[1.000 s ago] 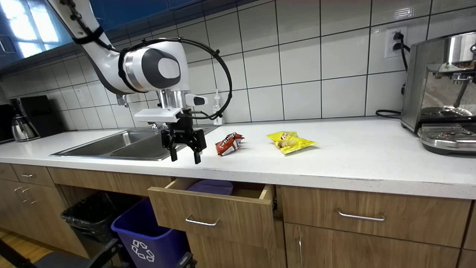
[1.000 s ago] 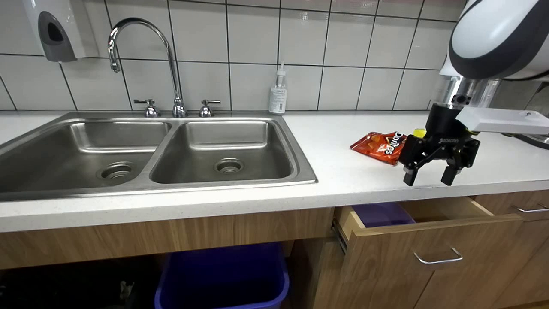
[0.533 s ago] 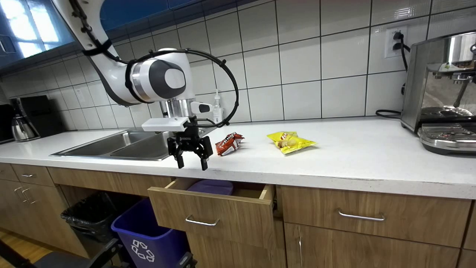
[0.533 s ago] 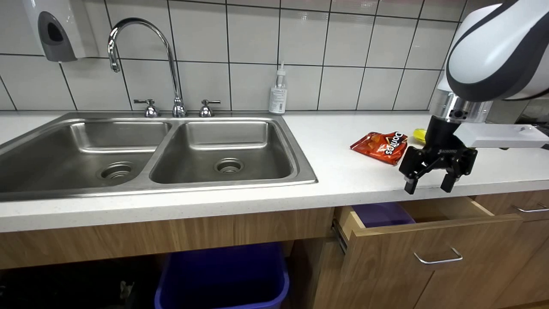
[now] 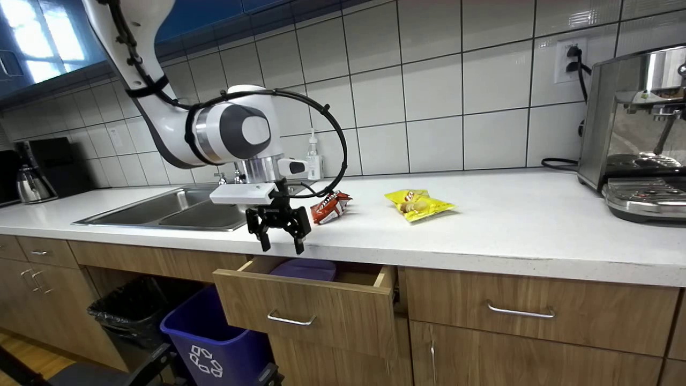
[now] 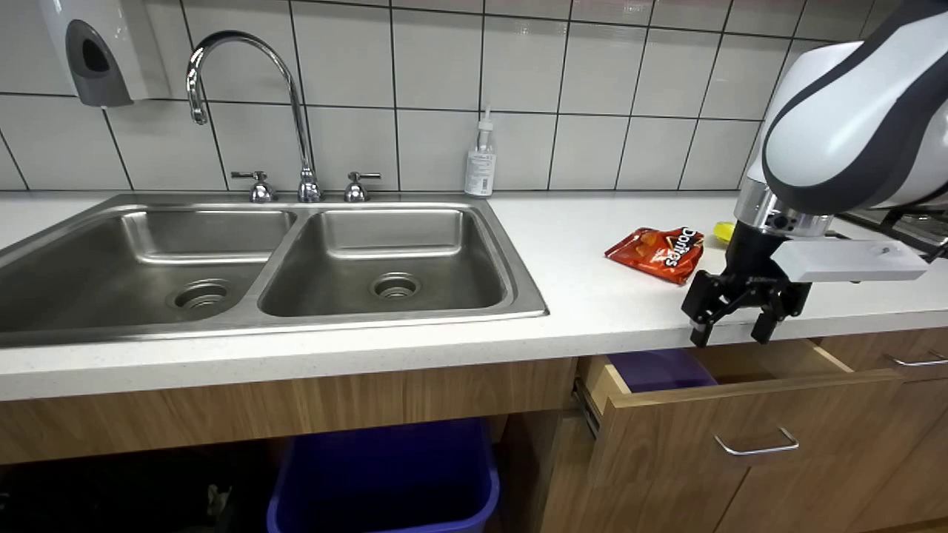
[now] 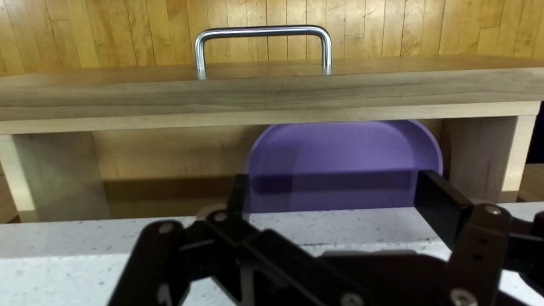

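Observation:
My gripper [image 5: 282, 247] hangs near the counter's front edge, above a pulled-out wooden drawer [image 5: 305, 305]. Its jaws stand wide apart, with nothing between them. Inside the drawer lies a purple plate or tray [image 7: 340, 144]; in the wrist view the counter edge hides its near part, and the fingers [image 7: 444, 204] stay above it, apart. Behind the gripper on the counter, in both exterior views, rests a red Doritos bag [image 6: 655, 253]. A yellow chip bag [image 5: 418, 205] lies farther right, mostly hidden by the arm in an exterior view [image 6: 724, 232].
The white counter [image 5: 509, 225] carries a double steel sink [image 6: 529, 300] with a faucet [image 6: 300, 126], a pump bottle [image 6: 481, 159] and an espresso machine [image 5: 638, 134]. A blue recycling bin [image 5: 214, 348] stands below, beside the drawer. A metal handle [image 7: 263, 30] sticks out from the drawer front.
The arm has come down, lowering the gripper towards the drawer, with a slight sideways shift in one exterior view. Its jaws stayed apart. Bags, drawer and plate have not moved.

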Controlling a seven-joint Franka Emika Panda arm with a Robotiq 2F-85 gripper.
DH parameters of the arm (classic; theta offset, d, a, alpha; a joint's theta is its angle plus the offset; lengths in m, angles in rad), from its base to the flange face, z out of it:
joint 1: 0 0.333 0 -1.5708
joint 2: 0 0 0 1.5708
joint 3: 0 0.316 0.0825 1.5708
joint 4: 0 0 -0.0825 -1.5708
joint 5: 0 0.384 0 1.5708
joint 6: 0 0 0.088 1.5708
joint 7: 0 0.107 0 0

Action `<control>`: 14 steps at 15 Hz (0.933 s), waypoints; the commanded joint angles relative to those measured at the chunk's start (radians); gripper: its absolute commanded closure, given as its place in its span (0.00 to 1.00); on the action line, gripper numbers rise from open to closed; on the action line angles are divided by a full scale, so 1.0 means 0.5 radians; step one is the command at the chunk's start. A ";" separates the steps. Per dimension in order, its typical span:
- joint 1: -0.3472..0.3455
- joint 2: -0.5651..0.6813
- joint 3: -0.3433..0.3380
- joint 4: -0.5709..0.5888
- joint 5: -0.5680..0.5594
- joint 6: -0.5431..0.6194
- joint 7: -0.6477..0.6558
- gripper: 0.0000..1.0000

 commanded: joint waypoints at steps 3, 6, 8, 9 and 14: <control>0.013 0.091 -0.029 -0.006 -0.057 0.135 0.082 0.00; 0.016 0.148 -0.046 0.011 -0.057 0.166 0.084 0.00; 0.022 0.185 -0.062 0.018 -0.062 0.193 0.089 0.00; 0.023 0.201 -0.066 0.023 -0.059 0.197 0.089 0.00; 0.025 0.288 -0.084 0.052 -0.042 0.246 0.097 0.00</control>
